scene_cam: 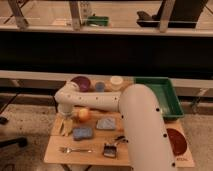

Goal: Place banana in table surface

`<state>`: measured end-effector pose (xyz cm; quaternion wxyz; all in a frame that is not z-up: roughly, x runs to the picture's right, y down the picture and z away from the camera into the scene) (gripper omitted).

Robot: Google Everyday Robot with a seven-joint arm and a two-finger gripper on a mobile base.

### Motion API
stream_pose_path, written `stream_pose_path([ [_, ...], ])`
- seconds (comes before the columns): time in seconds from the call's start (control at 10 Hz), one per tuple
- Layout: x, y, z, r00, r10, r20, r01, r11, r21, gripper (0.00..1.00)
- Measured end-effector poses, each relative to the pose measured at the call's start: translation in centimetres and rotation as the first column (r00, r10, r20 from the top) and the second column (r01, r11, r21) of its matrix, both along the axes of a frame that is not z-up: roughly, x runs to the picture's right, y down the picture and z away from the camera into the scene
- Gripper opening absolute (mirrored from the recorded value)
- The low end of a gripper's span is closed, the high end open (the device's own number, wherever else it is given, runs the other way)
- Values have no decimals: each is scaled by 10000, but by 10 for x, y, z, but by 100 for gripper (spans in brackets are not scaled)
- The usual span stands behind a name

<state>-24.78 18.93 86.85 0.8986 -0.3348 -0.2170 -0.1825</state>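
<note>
Hanging low over the left end of the table surface (pixel 95 144), at the tip of the white arm (pixel 145 130): the gripper (pixel 64 116), pointing down. Cannot tell whether holding or free; too much hidden by the wrist.

Directly beneath the wrist: the gripper's own fingers, pale, two narrow strips, reaching down to the left edge of the wood. Judging by that, closing low over the table, as for a grasp.

Just to the right: a round orange fruit (pixel 83 114). Below that, a blue sponge (pixel 82 133); further right, a grey-blue cloth (pixel 106 123). Near the front edge, a fork (pixel 75 149) and a small dark brush (pixel 110 150). Behind, a purple bowl (pixel 81 83); far right, a green tray (pixel 161 95).

Risks from here:
- Releasing too near the left edge, letting the banana tip off the table.
- Lifting away before gripping, leaving the fruit behind.
- Swinging the wrist rightward, knocking the orange fruit into a roll.
- Pressing down too hard, bruising or splitting the soft fruit.
</note>
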Motion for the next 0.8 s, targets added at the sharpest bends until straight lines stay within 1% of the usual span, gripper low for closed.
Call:
stream_pose_path([
  [0.1,2,0,-2,10000,-55,-43,55,10000,-27,16],
  [0.2,3,-2,-3,10000,-57,-31,57,10000,-17,6],
  [0.3,3,-4,-4,10000,-46,-27,46,10000,-4,0],
  [0.4,5,-5,-3,10000,-74,-42,74,10000,51,0],
  [0.6,4,-5,-5,10000,-80,-18,80,10000,32,0],
  [0.8,-1,-9,-18,9997,-168,189,164,9996,234,0],
])
